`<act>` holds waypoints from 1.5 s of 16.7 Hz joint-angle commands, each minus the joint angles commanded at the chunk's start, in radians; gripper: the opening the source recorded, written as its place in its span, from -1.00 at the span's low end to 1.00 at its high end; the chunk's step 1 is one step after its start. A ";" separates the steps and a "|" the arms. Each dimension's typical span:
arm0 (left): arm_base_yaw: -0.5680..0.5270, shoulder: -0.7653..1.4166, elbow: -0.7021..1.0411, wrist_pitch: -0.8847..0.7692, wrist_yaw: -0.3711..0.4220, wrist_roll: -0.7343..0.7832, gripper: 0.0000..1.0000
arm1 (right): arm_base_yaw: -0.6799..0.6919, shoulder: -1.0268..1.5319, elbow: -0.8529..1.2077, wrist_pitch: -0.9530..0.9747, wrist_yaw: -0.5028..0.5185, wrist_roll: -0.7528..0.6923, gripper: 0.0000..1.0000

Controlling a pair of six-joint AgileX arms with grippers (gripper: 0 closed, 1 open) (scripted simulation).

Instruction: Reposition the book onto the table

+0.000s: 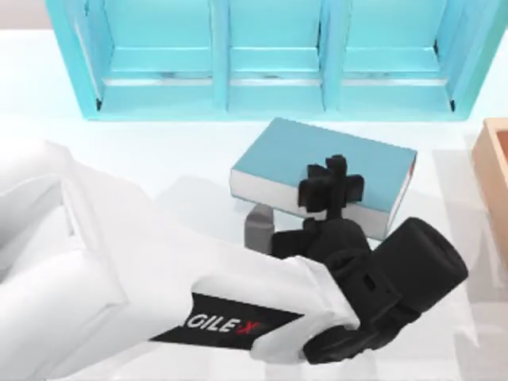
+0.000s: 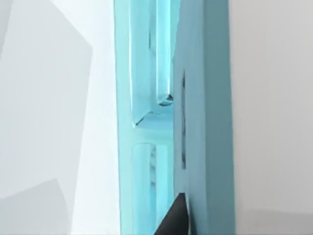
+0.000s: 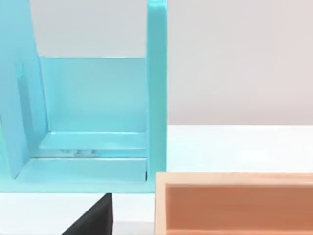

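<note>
Book [image 1: 333,163] was held up at my left gripper [image 1: 329,190], above the table [image 1: 159,159] before the shelf [image 1: 270,55] | fingers straddled its near page edge, seemingly clamped on it | judged stiff, heavy, smooth-covered | best gripped mid-edge to stop tilting | right arm parked by the box [image 3: 234,203]

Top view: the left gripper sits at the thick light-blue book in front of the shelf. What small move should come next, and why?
Probably a short straight descent. The left gripper is at the near edge of the thick light-blue book with white page edges, which casts a shadow on the plain white table before the light-blue compartmented shelf, so it looks lifted. Whether the fingers clamp it is unclear.
</note>
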 joint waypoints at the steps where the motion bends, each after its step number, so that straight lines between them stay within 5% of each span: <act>1: 0.000 0.012 -0.005 0.016 0.000 0.000 -1.00 | 0.000 0.000 0.000 0.000 0.000 0.000 1.00; 9: 0.001 0.067 -0.029 0.095 0.002 0.001 -1.00 | 0.000 0.000 0.000 0.000 0.000 0.000 1.00; 22: 0.001 0.067 -0.029 0.095 0.002 0.001 0.96 | 0.000 0.000 0.000 0.000 0.000 0.000 1.00; 25: 0.001 0.067 -0.029 0.095 0.002 0.001 1.00 | 0.000 0.000 0.000 0.000 0.000 0.000 1.00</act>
